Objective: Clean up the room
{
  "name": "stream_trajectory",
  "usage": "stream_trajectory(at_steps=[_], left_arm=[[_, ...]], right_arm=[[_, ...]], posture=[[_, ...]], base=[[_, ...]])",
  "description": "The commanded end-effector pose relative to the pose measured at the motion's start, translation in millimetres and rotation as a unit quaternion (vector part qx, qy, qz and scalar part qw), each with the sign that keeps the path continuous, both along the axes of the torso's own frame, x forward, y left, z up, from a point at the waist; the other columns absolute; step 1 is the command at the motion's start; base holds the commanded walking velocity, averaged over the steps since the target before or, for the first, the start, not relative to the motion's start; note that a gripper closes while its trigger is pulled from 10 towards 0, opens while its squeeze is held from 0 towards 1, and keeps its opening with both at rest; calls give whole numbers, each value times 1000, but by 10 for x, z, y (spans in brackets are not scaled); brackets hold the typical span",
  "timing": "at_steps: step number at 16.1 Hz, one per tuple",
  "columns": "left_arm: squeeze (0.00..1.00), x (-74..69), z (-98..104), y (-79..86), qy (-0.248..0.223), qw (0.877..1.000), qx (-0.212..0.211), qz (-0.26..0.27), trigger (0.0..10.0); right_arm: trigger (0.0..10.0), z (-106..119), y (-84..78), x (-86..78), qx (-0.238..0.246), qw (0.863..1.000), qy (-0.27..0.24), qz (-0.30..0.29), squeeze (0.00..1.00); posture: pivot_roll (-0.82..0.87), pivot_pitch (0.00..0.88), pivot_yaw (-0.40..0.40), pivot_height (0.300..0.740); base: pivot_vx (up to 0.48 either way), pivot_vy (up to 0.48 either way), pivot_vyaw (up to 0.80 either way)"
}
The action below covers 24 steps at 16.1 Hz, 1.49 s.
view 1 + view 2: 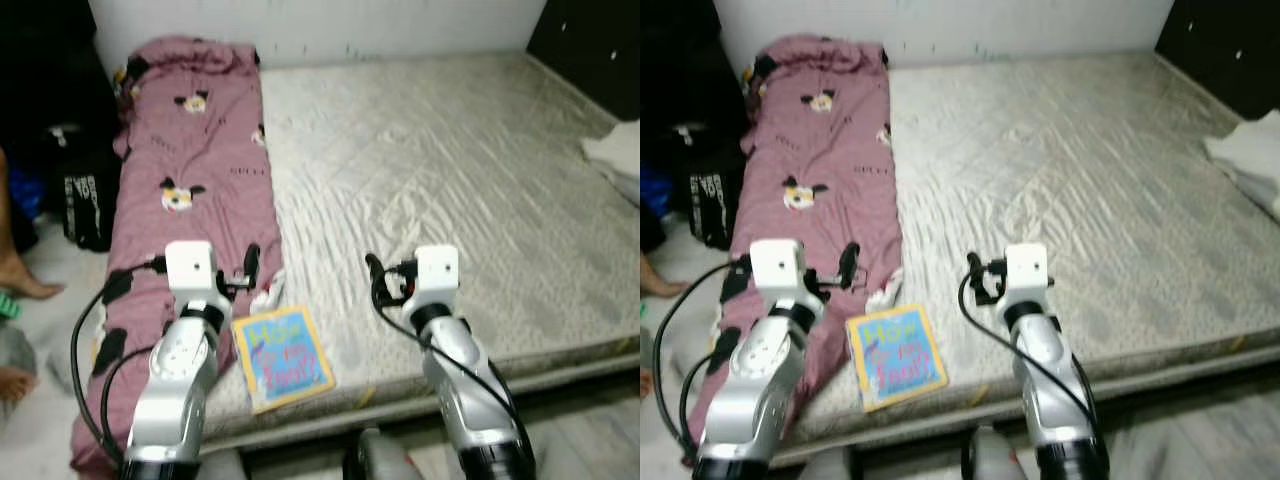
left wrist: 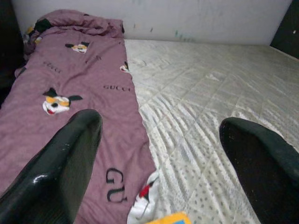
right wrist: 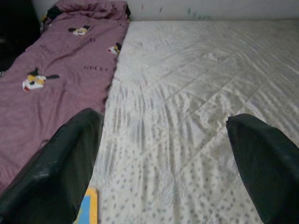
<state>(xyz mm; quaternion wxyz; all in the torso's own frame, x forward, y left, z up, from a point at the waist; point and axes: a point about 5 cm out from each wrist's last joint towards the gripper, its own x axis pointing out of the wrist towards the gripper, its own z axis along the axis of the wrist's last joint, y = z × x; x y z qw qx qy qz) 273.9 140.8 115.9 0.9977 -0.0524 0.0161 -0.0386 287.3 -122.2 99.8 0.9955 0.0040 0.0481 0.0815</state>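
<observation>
Item one, the bed: I see a bare quilted grey-white mattress [image 1: 450, 170] running from the near edge back to a white wall [image 1: 400, 25]. Item two, a mauve blanket [image 1: 195, 170] printed with cartoon dog faces and dark lettering, laid lengthwise along the mattress's left side, bunched at the wall end and hanging over the near edge. Item three, a children's book [image 1: 284, 357] with a yellow border and blue cover, lying flat near the front edge of the mattress, just beside the blanket's right hem and between my two arms. Item four, my left hand [image 2: 159, 154], held above the blanket's near end, fingers spread wide apart and grasping nothing; the book's yellow corner peeks in at the frame edge of the left wrist view. Item five, my right hand [image 3: 163, 154], held over bare mattress to the right of the book, fingers likewise released and empty. Item six, white folded cloth [image 1: 618, 155] at the mattress's far right edge. Item seven, a black bag [image 1: 85, 205] with white markings on the floor left of the bed. Item eight, a person's bare foot [image 1: 25, 280] on the floor beside that bag.
</observation>
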Motion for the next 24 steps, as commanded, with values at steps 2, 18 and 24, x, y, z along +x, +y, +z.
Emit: stream_trajectory(at_steps=[2, 18, 24], left_arm=[[0, -1, -22, 19, 6, 1000, 3, 5, 10000], [0, 4, -68, 163, 19, 997, -8, 75, 10000], [0, 123, -189, 304, 40, 994, -20, 102, 10000]], right_arm=[[10000, 2, 21, 2, 2, 1000, 3, 7, 0], [10000, -8, 41, 36, -8, 1000, 2, 24, 0], [10000, 3, -81, -6, -17, 1000, 5, 16, 0]], posture=[[36, 92, 11, 596], [39, 83, -5, 582], [6, 99, -15, 547]], base=[[0, 0, 0], [0, 0, 0], [0, 0, 0]])
